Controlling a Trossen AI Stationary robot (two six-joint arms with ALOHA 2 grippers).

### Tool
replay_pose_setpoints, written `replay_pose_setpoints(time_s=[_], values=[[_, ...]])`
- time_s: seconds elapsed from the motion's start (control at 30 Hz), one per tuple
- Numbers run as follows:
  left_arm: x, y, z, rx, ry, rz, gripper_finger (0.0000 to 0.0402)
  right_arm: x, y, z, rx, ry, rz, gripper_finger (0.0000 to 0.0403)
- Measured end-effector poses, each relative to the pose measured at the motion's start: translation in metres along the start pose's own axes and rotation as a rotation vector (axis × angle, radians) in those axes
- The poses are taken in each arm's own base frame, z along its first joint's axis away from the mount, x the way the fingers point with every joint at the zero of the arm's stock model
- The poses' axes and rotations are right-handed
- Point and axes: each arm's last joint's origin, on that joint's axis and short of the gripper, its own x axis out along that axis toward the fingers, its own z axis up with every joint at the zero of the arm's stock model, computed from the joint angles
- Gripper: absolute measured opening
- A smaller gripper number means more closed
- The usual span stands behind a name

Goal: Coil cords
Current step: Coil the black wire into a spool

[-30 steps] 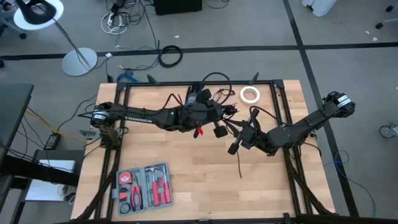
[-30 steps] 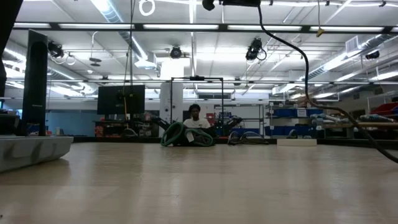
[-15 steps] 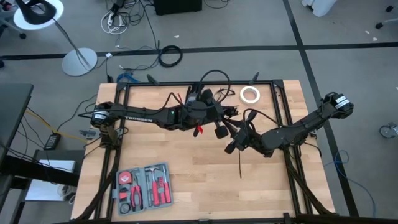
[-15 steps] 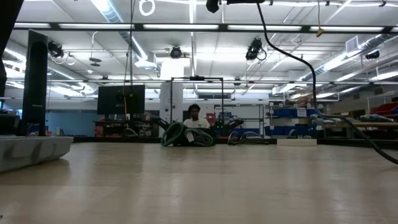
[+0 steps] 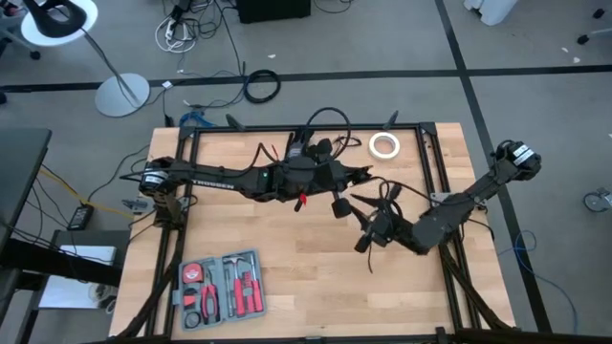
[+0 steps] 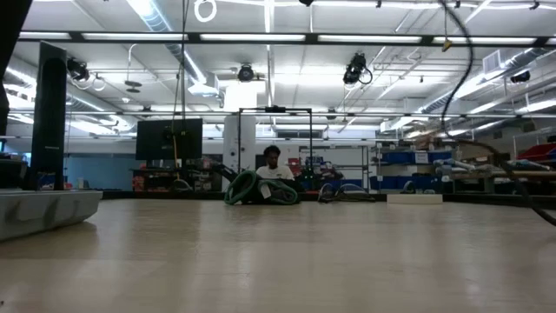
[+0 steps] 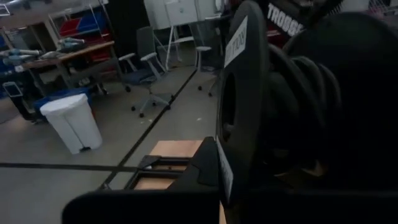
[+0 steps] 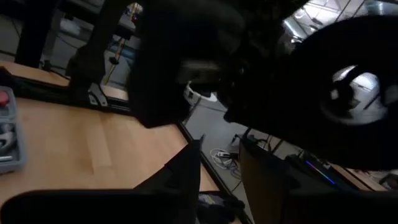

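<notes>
- Cord (image 5: 368, 250): thin, black, flexible; a straight tail hangs in the air by the right gripper and runs up into a tangle of loops by that gripper, mid-table.
- More black cord loops (image 5: 330, 119) arc above the left arm's wrist near the table's far edge; hard to tell which strand belongs to which cord.
- Low view: a thin black strand (image 6: 460, 69) hangs down from the top edge in a curve at the right side.
- Left gripper (image 5: 337, 203): above table centre, fingers closed together; what it pinches cannot be made out. Left wrist view is blocked by a dark round part.
- Right gripper (image 5: 368, 229): just right of centre, near the left gripper, at the cord tangle; its fingers are partly open.
- White tape roll (image 5: 384, 144) lies flat near the far right part of the table, apart from both grippers.
- Tool case (image 5: 222, 287) sits open at the near left.
</notes>
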Motion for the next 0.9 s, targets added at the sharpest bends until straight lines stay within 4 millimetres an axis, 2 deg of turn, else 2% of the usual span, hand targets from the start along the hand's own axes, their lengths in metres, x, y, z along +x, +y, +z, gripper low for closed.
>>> replay_pose_setpoints(time_s=[0.3,0.43,0.73,0.9], values=[[0.0,0.001,-0.003,0.241,0.041,0.045,0.0,-0.047,0.006,0.004,0.003,0.058,-0.12,0.0096],[-0.001,0.002,-0.005,0.403,0.09,0.105,0.0,-0.06,0.008,0.007,0.036,0.038,-0.085,0.0096],[-0.004,0.003,-0.005,0.756,0.207,0.263,0.0,-0.059,0.007,0.008,0.058,0.04,-0.091,0.0095],[-0.005,0.003,-0.006,0.883,0.269,0.317,0.0,-0.056,0.006,0.008,0.048,0.046,-0.101,0.0094]])
